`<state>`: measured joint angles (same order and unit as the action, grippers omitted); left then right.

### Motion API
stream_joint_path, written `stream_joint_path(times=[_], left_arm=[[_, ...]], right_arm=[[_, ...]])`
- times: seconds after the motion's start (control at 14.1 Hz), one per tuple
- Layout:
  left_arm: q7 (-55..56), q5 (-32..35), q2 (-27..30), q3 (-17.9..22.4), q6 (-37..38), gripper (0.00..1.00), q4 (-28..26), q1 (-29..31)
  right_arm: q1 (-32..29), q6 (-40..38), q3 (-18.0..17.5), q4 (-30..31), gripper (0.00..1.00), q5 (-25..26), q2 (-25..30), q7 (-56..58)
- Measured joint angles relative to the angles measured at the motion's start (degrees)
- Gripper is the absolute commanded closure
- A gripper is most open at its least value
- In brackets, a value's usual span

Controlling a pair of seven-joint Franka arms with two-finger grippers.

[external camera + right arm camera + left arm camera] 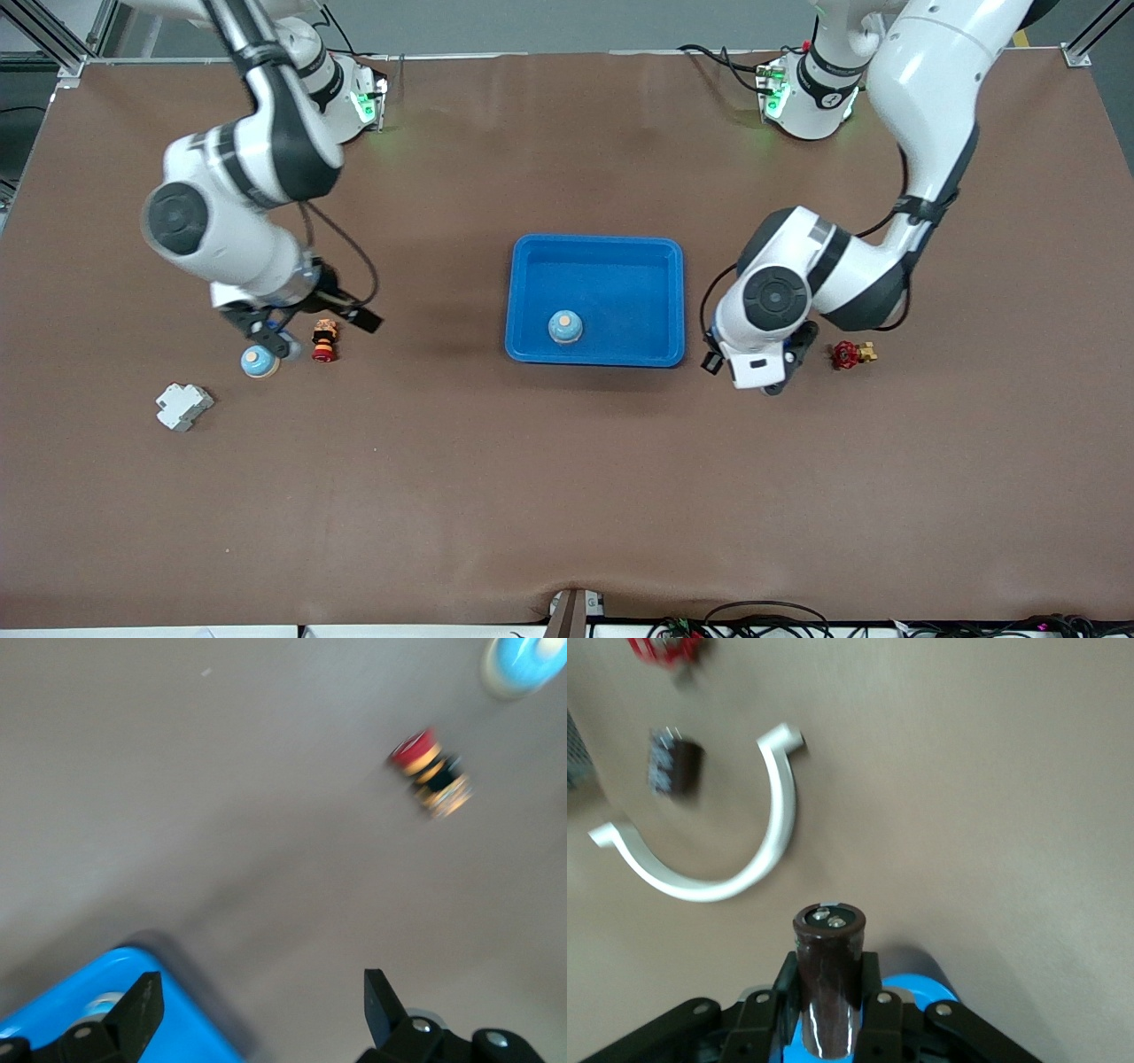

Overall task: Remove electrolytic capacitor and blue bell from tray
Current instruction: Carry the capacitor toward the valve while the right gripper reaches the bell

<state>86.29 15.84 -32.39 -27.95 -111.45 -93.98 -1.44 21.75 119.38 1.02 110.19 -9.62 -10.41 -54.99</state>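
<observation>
step: I'd call this the capacitor half of the job, mid-carry. The bell half isn't done yet.
left gripper (772, 381): clamped on the dark brown cylindrical electrolytic capacitor (828, 948), held upright, two metal terminals on top. It's outside the shallow bright-blue plastic tray (595, 239), over bare table toward the left arm's end.
right gripper (261, 988): fingers spread wide, nothing in them. It hangs over the table at the right arm's end, and I'd say that arm is on the move.
blue bell in the tray (565, 326): small blue dome with a tan top, sitting on the tray floor near the rim closest to the front camera.
next move: lower the capacitor onto open table and let go. It's tall and narrow, so I reckon it tips easily. Then go for the bell.
count, bells: two, counting the second blue bell (260, 361) out on the table under the right gripper.
count, capacitors: one held, plus a blurry dark cylinder (675, 767) that may be another.
count, other bits: one red-capped push button (324, 341), one red valve (849, 354), one pale grey block (183, 406), one white curved clip (757, 864).
</observation>
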Motion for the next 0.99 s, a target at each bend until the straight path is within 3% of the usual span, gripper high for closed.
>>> stream_joint_path(times=[0.43,0.99], left_arm=[[-13.08,0.13,1.13,0.22,3.75,1.0,-0.26,7.04],[-27.31,2.6,1.06,0.46,3.99,1.0,-2.17,16.05]], right_arm=[[13.34,7.78,0.02,-3.33,0.0,-0.2,-4.93,-23.81],[20.97,7.94,0.28,-21.16,0.0,5.02,-24.55,-38.82]])
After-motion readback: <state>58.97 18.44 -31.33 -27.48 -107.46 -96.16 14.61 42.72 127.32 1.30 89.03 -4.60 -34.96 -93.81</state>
